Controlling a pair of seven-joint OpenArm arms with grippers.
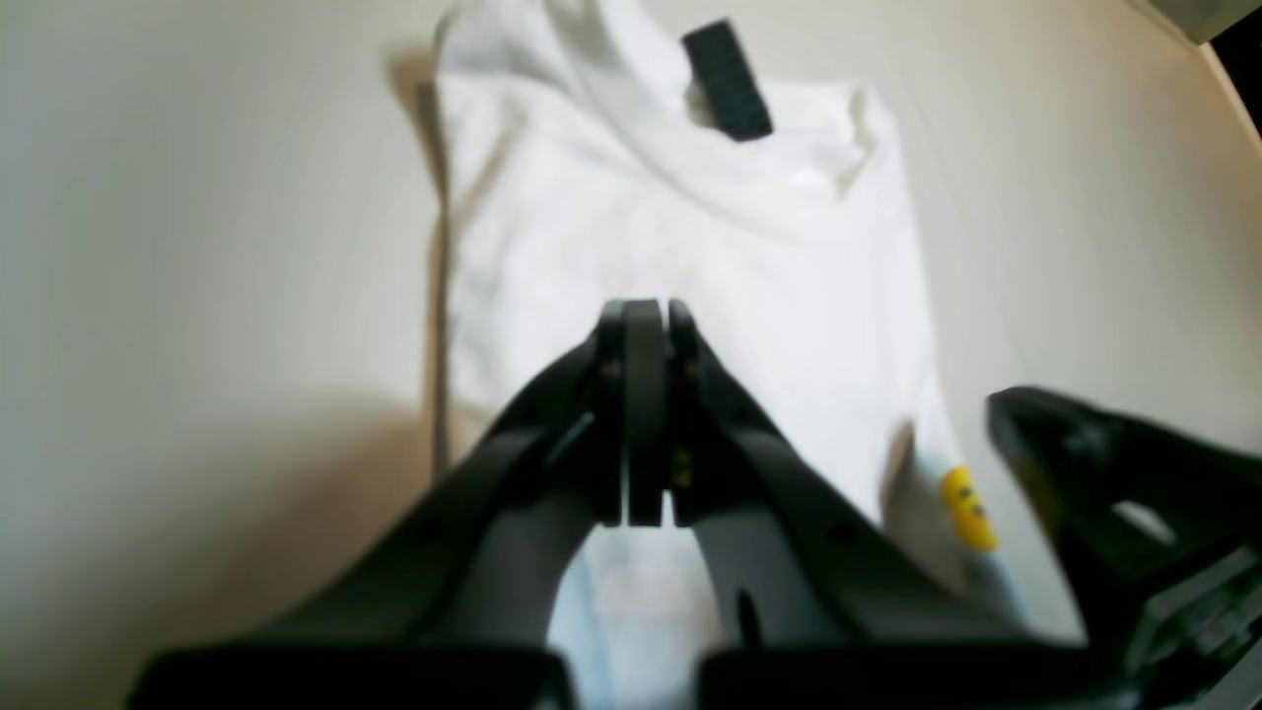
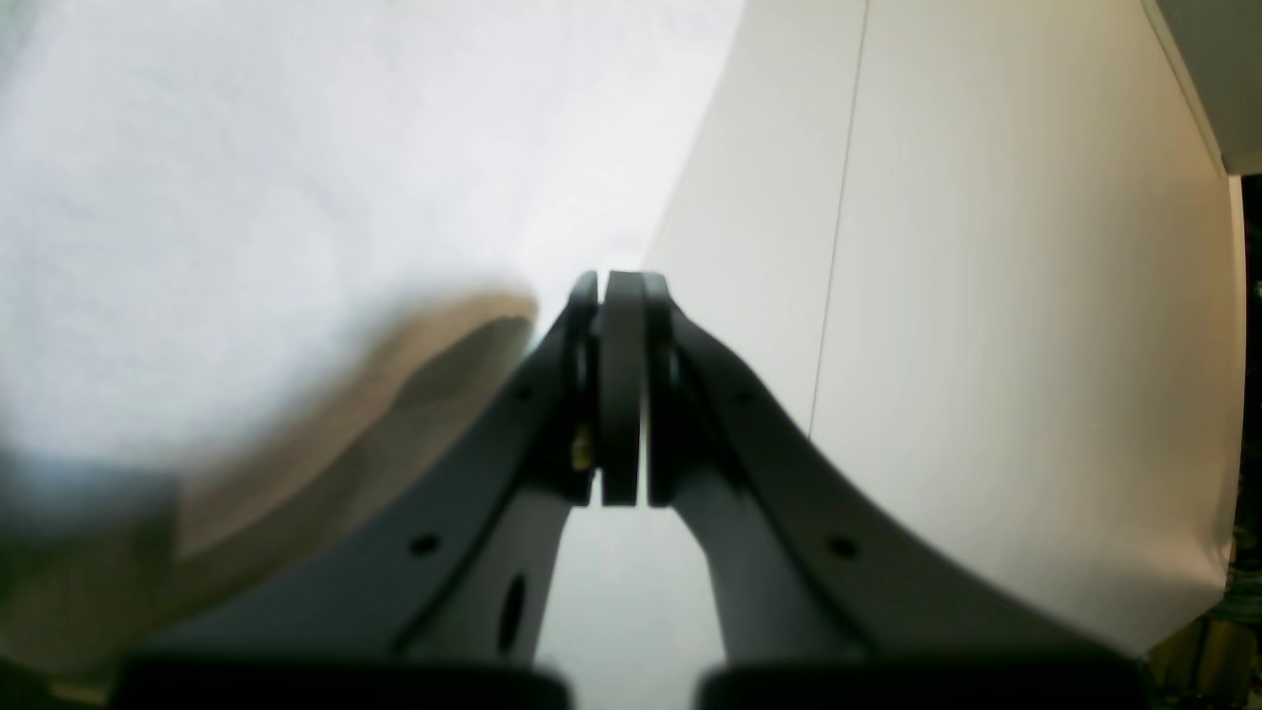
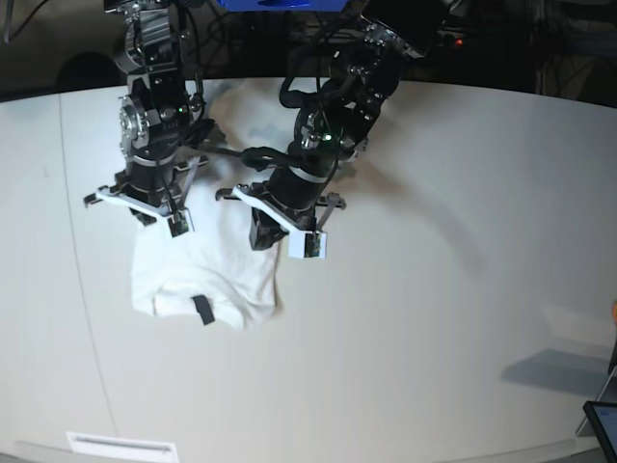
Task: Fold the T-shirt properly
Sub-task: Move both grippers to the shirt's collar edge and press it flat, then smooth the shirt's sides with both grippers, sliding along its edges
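Note:
The T-shirt lies on the table as a narrow white bundle with its plain reverse up and the black neck tag near its front end. In the left wrist view the T-shirt stretches away, tag at the far end, and a bit of yellow print peeks out at the near right. My left gripper hangs shut above the cloth with nothing between its jaws. My right gripper is shut too, over the edge of the T-shirt.
The white table extends to the right and front, with a thin seam running across it. A white label sits at the front edge. A dark device stands at the front right corner.

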